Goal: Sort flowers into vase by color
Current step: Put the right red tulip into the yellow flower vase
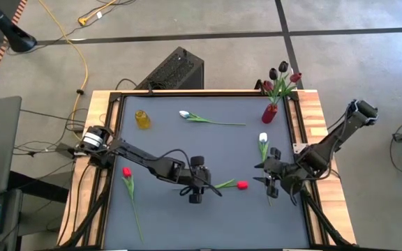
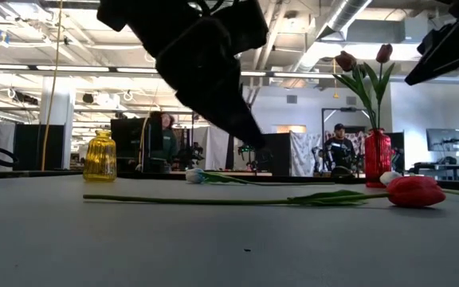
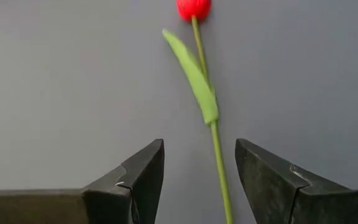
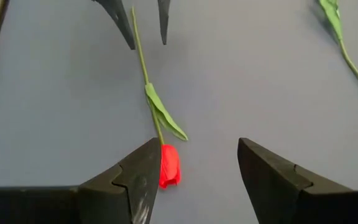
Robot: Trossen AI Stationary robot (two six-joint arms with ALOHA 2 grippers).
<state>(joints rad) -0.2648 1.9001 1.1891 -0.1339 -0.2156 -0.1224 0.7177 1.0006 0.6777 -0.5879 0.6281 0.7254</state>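
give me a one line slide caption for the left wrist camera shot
Left gripper open, straddling the stem of a red tulip lying on the grey table.

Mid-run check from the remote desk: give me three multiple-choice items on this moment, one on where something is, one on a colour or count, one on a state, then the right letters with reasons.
1. Where does the left gripper hover?
A. Over the stem of the red tulip lying mid-table
B. Over the yellow vase
C. Beside the red vase

2. How many tulips lie loose on the table mat?
A. Two
B. Four
C. Six

3. How are the left gripper's fingers?
A. Shut on the stem
B. Open, astride the stem
C. Hidden

Answers: 1 A, the high view puts it at the stem end of the mid-table tulip. 2 B, the high view shows two red ones, counting the left red tulip, and two white ones, the far white tulip and the white tulip by the right gripper. 3 B, the left wrist view shows both fingers apart with the stem between them.
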